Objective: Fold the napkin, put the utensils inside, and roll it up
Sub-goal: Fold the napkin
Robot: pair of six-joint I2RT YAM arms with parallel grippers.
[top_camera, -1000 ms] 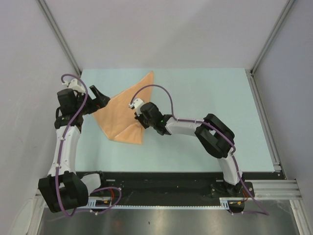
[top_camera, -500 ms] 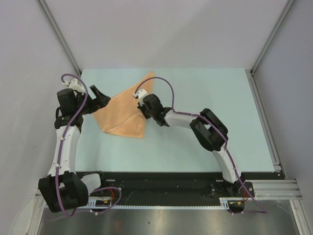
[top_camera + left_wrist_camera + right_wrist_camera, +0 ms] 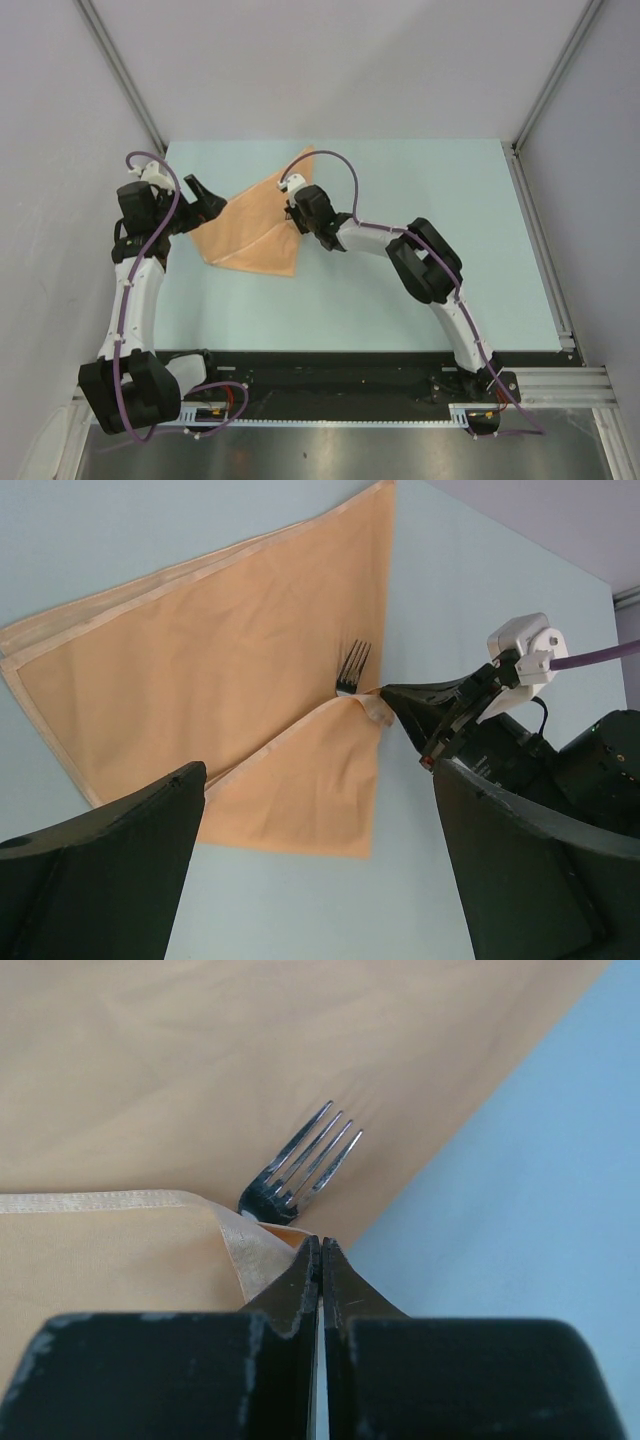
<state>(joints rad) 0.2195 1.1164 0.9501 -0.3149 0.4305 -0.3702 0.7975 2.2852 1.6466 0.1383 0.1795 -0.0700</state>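
Observation:
The peach-tan napkin [image 3: 248,228] lies on the table's left half, with one flap folded over itself. It also shows in the left wrist view [image 3: 210,650] and the right wrist view [image 3: 150,1060]. The silver fork [image 3: 352,668] lies on the napkin; only its tines [image 3: 300,1165] show, and its handle is under the flap. My right gripper [image 3: 297,212] is shut on the flap's hemmed corner [image 3: 240,1240], right beside the tines, its tips [image 3: 320,1247] pressed together. My left gripper [image 3: 205,200] is open and empty at the napkin's left edge, and it shows in its own view [image 3: 320,880].
The light blue table mat [image 3: 440,220] runs out to the right of the napkin. A metal rail [image 3: 540,240] lines its right edge. White walls close in the back and both sides.
My right gripper has carried the napkin's corner from the near side away from me and to the right, laying the flap over the fork's handle. The left arm has not moved.

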